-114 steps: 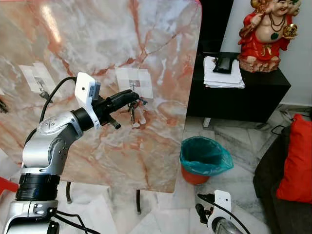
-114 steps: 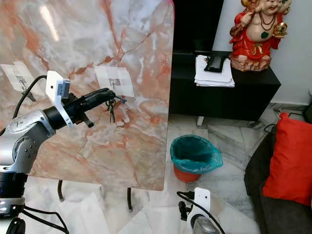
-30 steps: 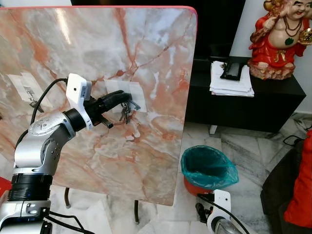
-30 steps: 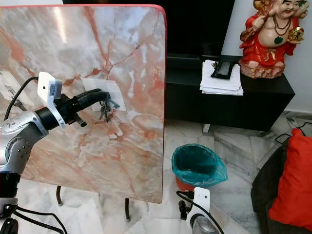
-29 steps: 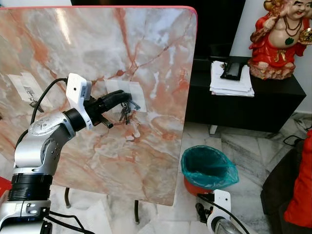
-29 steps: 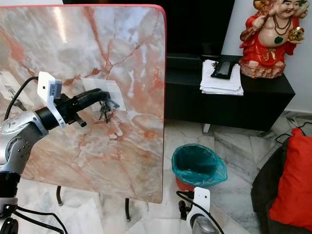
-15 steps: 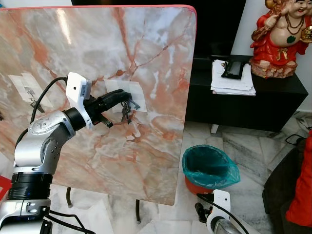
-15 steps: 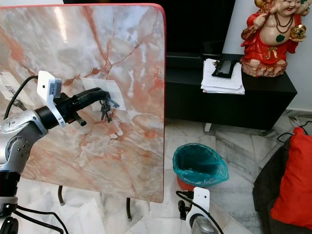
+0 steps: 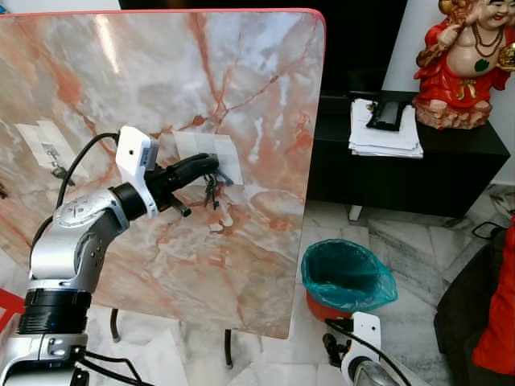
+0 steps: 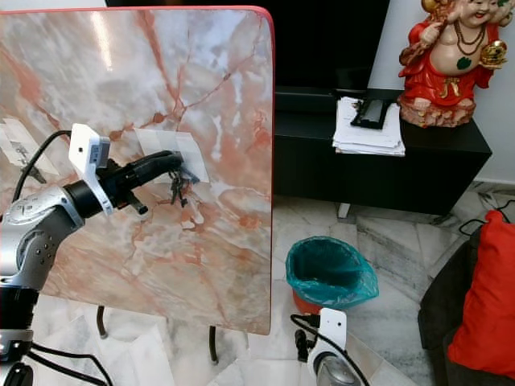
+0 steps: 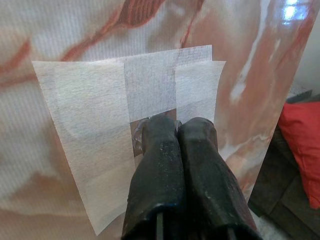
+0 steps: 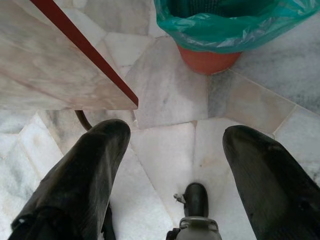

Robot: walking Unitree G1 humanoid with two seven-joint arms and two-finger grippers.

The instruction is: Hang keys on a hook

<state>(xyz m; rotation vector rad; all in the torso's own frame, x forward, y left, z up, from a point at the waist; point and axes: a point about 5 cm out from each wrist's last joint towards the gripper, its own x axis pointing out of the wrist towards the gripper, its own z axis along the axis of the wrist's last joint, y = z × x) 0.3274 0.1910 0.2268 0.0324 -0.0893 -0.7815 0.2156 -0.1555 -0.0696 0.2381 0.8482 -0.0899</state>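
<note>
Keys (image 9: 211,191) beneath left hand (image 9: 211,163)

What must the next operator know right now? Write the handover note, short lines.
Left gripper: fingers shut, pressed up to the taped patch on the upright marble slab.
Keys: dangling just below the fingertips, at the hook; whether the ring is on the hook cannot be told.
Right gripper: open, idle, low over the floor near the bin.
Left: confirm the keys are hooked, release, withdraw.
</note>
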